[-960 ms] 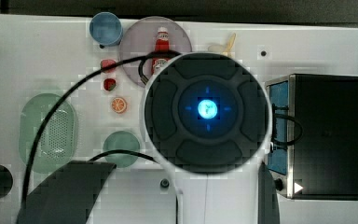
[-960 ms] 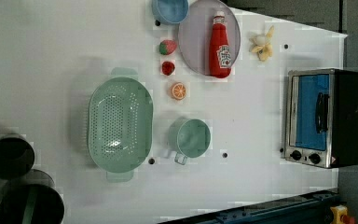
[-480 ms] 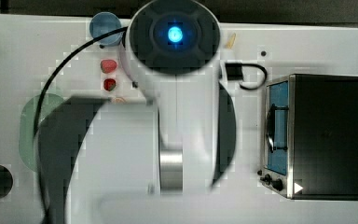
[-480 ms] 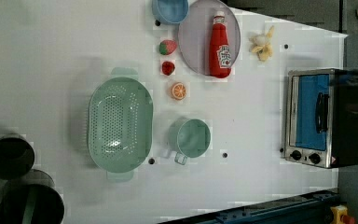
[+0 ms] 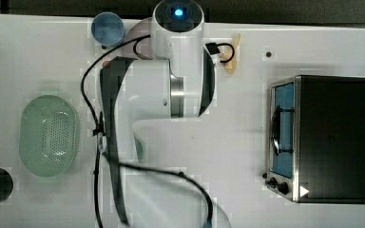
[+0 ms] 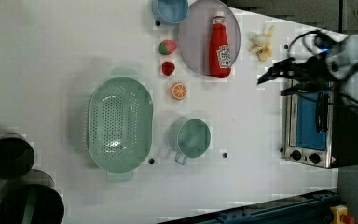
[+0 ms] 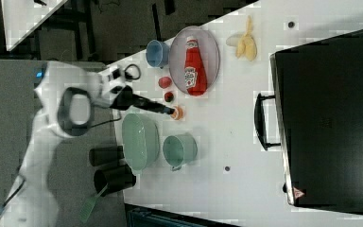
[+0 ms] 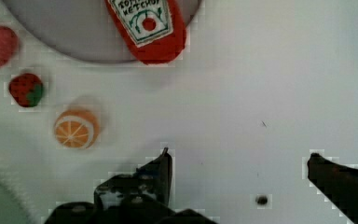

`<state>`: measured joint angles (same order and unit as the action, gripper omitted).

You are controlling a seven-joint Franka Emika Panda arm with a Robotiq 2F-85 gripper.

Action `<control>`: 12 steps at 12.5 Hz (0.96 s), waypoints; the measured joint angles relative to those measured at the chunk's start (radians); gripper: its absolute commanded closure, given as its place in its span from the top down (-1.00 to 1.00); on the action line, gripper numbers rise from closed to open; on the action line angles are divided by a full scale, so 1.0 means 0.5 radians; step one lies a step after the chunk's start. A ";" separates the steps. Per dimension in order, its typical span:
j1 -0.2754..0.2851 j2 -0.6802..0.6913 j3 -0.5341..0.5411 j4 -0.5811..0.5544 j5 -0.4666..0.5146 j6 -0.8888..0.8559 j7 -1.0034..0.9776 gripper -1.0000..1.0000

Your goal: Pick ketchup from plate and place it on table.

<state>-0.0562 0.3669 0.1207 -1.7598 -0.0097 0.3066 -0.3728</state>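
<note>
My claw (image 8: 237,168) hangs spread wide and empty over the white table (image 6: 242,116), while the slim red plastic ketchup bottle (image 6: 220,45) lies flat on the grey-mauve round plate (image 6: 193,42) — light, probably slick, so I'd pinch across its labelled belly.

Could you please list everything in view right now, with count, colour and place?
ketchup: one, red, white cap, lying on the plate
plate: one, grey-mauve, by the cup
cup: one, blue, table edge
strawberries: two, red, beside the plate
orange slice: one, near the strawberries
basket: one, green, perforated
mug: one, green, beside the basket
banana: one, pale yellow
oven: one, black and silver
dark pots: two, table corner
table: one, white
end effector: one, black, open, above bare table
</note>
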 measured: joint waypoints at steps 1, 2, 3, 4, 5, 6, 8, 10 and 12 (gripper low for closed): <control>0.018 0.081 -0.011 -0.004 -0.047 0.080 -0.042 1.00; 0.023 0.157 -0.010 -0.006 -0.087 0.141 -0.077 1.00; 0.024 0.223 -0.006 -0.008 -0.120 0.229 -0.099 1.00; 0.026 0.278 -0.005 -0.018 -0.141 0.370 -0.121 1.00; 0.030 0.328 0.000 -0.012 -0.178 0.501 -0.146 1.00; 0.041 0.375 -0.004 -0.006 -0.195 0.609 -0.178 1.00; 0.068 0.483 -0.010 0.029 -0.261 0.792 -0.241 1.00; 0.078 0.574 0.006 0.029 -0.288 0.949 -0.287 1.00; 0.101 0.640 -0.002 0.025 -0.292 1.097 -0.314 1.00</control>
<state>-0.0054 0.6870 0.1196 -1.7471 -0.1559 0.8550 -0.5298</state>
